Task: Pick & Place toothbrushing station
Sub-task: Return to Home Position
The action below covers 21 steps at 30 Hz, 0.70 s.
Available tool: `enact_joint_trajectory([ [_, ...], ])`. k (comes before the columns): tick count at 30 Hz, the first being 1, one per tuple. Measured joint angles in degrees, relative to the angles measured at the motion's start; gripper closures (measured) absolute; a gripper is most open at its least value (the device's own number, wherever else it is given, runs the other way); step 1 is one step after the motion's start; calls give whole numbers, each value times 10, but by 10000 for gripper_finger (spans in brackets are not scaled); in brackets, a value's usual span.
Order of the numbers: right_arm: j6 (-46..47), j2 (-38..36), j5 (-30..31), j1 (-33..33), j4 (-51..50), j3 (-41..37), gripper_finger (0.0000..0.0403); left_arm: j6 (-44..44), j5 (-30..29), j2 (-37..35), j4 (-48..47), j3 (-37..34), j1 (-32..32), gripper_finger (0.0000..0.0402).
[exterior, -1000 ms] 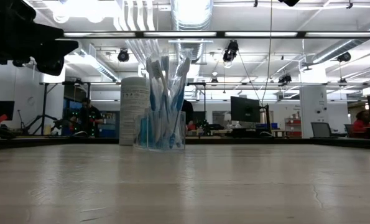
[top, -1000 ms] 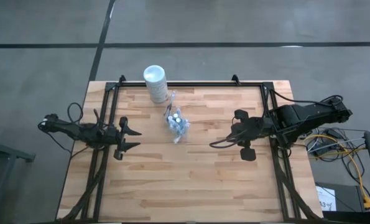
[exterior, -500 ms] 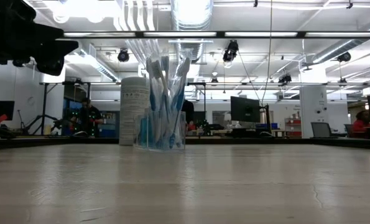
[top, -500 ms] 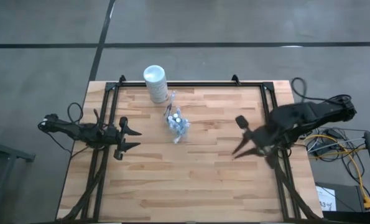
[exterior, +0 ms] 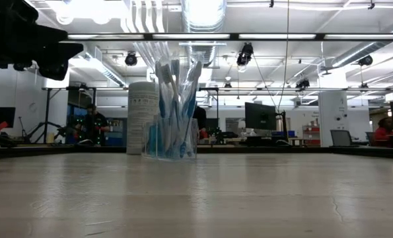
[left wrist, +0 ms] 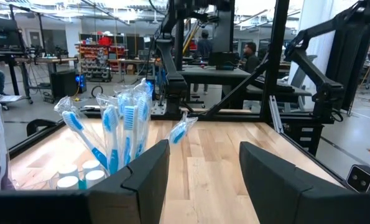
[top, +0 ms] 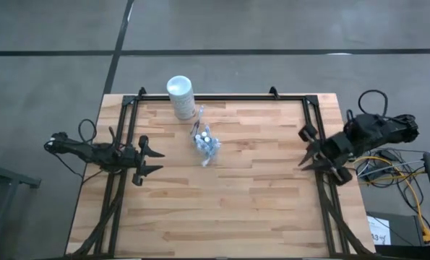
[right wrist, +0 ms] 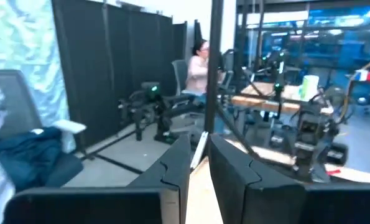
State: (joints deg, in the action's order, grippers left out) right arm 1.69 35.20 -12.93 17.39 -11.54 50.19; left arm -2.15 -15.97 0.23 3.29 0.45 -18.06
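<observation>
The left gripper (top: 159, 160) is hovering at the table's (top: 236, 209) nine o'clock edge, jaws standing wide and gripping nothing. The toothbrush holder (top: 207, 149) is standing upright near table centre, toward twelve o'clock, holding blue-and-white toothbrushes (left wrist: 125, 127). The white cylinder (top: 181, 97) is standing just beyond it at eleven o'clock. The right gripper (top: 306, 148) is hanging at the three o'clock edge, jaws narrow, gripping nothing.

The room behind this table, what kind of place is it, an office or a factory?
Probably a robotics lab or workshop. Beyond the wooden table there are desks with computer monitors, exposed ceiling ducts, and people seated at workstations.
</observation>
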Motion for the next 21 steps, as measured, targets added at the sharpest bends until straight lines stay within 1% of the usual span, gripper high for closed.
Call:
enact_joint_trajectory([
  [2, 7, -29, 2, 0, -4, -32, 349, 0, 0, 0, 0, 0, 0, 202],
  [5, 11, -77, 40, 0, -29, -80, 349, 0, 0, 0, 0, 0, 0, 202],
  [7, 16, -105, 57, 0, -11, -114, 349, 0, 0, 0, 0, 0, 0, 202],
  [12, -6, -184, 56, 0, 41, -185, 349, 0, 0, 0, 0, 0, 0, 202],
  [13, -6, -201, 59, 0, 42, -198, 349, 0, 0, 0, 0, 0, 0, 202],
  [18, 22, -276, 119, 0, 29, -256, 349, 0, 0, 0, 0, 0, 0, 202],
  [21, 25, -320, 116, 0, 33, -285, 349, 0, 0, 0, 0, 0, 0, 202],
])
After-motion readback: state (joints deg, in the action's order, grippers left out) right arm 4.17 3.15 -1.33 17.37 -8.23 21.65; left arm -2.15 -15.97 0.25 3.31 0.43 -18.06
